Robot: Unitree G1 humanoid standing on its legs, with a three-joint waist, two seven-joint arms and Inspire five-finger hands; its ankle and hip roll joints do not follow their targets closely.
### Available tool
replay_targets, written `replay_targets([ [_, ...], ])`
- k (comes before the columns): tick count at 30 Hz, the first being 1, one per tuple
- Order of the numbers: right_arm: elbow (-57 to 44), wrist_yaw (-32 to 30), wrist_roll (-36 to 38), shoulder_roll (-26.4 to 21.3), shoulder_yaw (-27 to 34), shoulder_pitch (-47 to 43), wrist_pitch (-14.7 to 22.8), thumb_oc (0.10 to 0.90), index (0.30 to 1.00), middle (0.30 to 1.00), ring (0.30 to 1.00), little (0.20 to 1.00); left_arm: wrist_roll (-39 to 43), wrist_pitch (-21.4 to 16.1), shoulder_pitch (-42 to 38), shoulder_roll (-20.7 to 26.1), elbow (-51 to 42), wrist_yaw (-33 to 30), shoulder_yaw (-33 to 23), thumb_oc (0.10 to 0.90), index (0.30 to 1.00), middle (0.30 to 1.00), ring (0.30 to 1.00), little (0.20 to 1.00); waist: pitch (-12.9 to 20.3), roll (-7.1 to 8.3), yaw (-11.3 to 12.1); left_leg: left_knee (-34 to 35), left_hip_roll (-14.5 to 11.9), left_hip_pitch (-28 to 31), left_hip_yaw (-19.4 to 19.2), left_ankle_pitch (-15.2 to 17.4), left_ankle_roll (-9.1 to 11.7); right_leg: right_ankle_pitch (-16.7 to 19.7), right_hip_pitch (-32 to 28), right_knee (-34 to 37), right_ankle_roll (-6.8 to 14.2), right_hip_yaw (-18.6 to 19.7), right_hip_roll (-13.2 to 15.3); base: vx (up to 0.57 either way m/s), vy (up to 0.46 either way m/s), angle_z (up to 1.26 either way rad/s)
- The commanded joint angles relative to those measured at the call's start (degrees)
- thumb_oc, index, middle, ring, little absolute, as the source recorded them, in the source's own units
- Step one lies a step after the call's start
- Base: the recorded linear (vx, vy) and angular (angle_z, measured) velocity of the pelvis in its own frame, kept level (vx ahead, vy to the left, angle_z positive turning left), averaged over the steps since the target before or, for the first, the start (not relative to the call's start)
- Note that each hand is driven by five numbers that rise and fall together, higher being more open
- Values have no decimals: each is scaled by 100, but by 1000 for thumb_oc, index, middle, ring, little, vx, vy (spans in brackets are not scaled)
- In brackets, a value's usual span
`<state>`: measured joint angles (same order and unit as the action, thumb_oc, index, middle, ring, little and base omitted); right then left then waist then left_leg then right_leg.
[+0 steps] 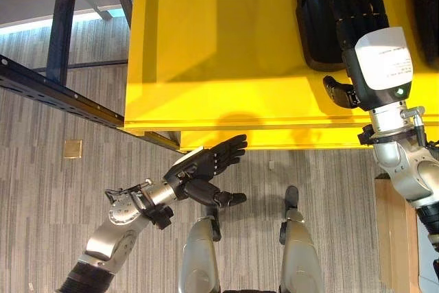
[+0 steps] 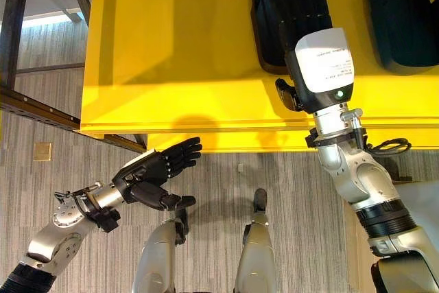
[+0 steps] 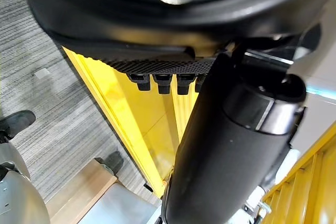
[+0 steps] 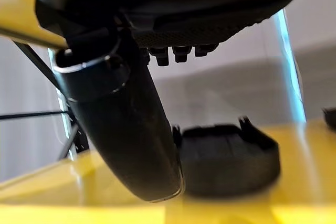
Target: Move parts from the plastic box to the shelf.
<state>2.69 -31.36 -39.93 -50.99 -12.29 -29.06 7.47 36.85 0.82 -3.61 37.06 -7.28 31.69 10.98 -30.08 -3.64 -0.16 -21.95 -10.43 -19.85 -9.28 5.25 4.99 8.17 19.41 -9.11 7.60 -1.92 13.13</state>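
Right hand (image 2: 309, 22), fingers straight and empty, hovers over black part (image 2: 271, 15) on yellow shelf (image 2: 171, 66); left hand (image 1: 206, 166) open, idle at 7 o'clock.

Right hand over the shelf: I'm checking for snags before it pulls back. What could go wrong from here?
1. The right hand, fingers open, sits right at a black part on the yellow shelf; pulling back could drag or nudge it.
2. Another part lies close by; a sideways swing might knock it.
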Motion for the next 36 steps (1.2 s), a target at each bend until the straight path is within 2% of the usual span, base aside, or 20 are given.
replay_targets([
  [1,-886,-1013,115,53,737,-271,248,900,1000,1000,1000,1000,464,-612,273,-142,-938,-61,-10,900,1000,1000,1000,1000,440,-99,-117,480,431,295,30,142,-411,-1446,-172,-950,-413,-280,-342,23,58,-1],
  [5,-1609,-1313,413,551,1284,493,296,900,1000,1000,1000,1000,446,-698,423,-300,-1000,-245,-36,900,1000,1000,1000,1000,472,-131,-303,544,428,437,-56,167,-408,-1436,-224,-923,-408,-205,-348,53,121,-3],
  [9,-2078,-1585,642,780,1819,1462,580,900,1000,1000,1000,1000,467,-892,650,-394,-982,-395,-116,900,1000,1000,1000,1000,534,-128,-486,666,428,609,-173,169,-429,-1387,-287,-842,-368,-114,-343,41,114,-9],
  [14,-2426,-1453,1025,908,2205,2190,717,900,1000,1000,1000,1000,500,-1058,907,-473,-946,-517,-282,900,1000,1000,1000,1000,626,-69,-650,843,407,805,-301,153,-435,-1317,-407,-650,-322,-71,-343,24,106,-11],
  [18,-2573,-1295,1760,1001,2597,2922,778,900,1000,1000,1000,1000,493,-1172,1246,-508,-883,-516,-543,900,1000,1000,1000,1000,756,39,-798,980,432,1084,-455,224,-462,-1235,-658,-370,-251,-60,-347,26,128,-10],
  [21,-2535,-1262,2351,1097,2873,3503,742,900,1000,1000,1000,1000,619,-1262,1559,-553,-848,-371,-765,900,1000,1000,1000,1000,910,141,-887,1129,519,1315,-600,277,-538,-1040,-854,-15,-153,-23,-343,56,211,-9],
  [22,-2516,-1264,2617,1183,3048,3785,721,900,1000,1000,1000,1000,628,-1409,1710,-583,-855,-327,-866,900,1000,1000,1000,1000,1000,200,-948,1230,579,1421,-675,285,-574,-841,-880,198,-44,59,-326,44,273,-6],
  [24,-2470,-1239,2799,1268,3206,3960,689,900,1000,1000,1000,1000,783,-1462,1798,-602,-874,-206,-940,900,1000,1000,1000,1000,1066,242,-1017,1336,644,1512,-758,315,-631,-651,-877,406,73,172,-281,24,281,-16],
  [25,-2408,-1211,3005,1339,3356,4125,545,900,1000,1000,1000,1000,807,-1474,1838,-626,-908,-142,-966,900,1000,1000,1000,1000,1139,289,-1096,1465,699,1589,-813,325,-675,-442,-862,609,212,330,-232,32,243,-31],
  [27,-2298,-1071,3215,1524,3493,4307,452,900,1000,1000,1000,1000,689,-1422,1892,-655,-935,-162,-950,900,1000,1000,1000,1000,1247,396,-1200,1703,792,1767,-963,343,-751,40,-831,1066,443,407,-119,43,214,-37],
  [29,-2255,-971,3347,1582,3542,4387,364,900,1000,1000,1000,1000,688,-1360,1917,-663,-963,-246,-937,900,1000,1000,1000,1000,1311,459,-1192,1835,805,1853,-1117,349,-758,300,-779,1276,543,242,-32,35,178,-33],
  [30,-2169,-841,3419,1620,3507,4376,395,900,1000,1000,1000,1000,676,-1350,1948,-675,-967,-394,-941,900,1000,1000,1000,1000,1369,460,-1106,1991,792,1986,-1187,477,-759,374,-749,1375,665,-78,28,2,237,-44],
  [32,-2000,-680,3573,1625,3369,4244,443,900,1000,1000,1000,1000,506,-1452,1977,-699,-894,-734,-924,900,1000,1000,1000,1000,1398,562,-918,2183,734,2113,-1569,437,-739,552,-670,1327,698,-865,134,-103,159,-98],
  [34,-1857,-578,3987,1635,3244,4192,280,900,1000,1000,1000,1000,423,-1487,1993,-717,-825,-947,-916,900,1000,1000,1000,1000,1421,640,-804,2237,681,2188,-1845,406,-776,533,-632,991,670,-1262,293,-187,-16,-226],
  [36,-1753,-602,4250,1752,3250,4401,129,900,1000,1000,1000,1000,349,-1428,1994,-664,-771,-913,-902,900,1000,1000,1000,1000,1488,654,-810,2142,589,2138,-1875,356,-829,294,-678,534,521,-1157,354,-175,-199,-161],
])
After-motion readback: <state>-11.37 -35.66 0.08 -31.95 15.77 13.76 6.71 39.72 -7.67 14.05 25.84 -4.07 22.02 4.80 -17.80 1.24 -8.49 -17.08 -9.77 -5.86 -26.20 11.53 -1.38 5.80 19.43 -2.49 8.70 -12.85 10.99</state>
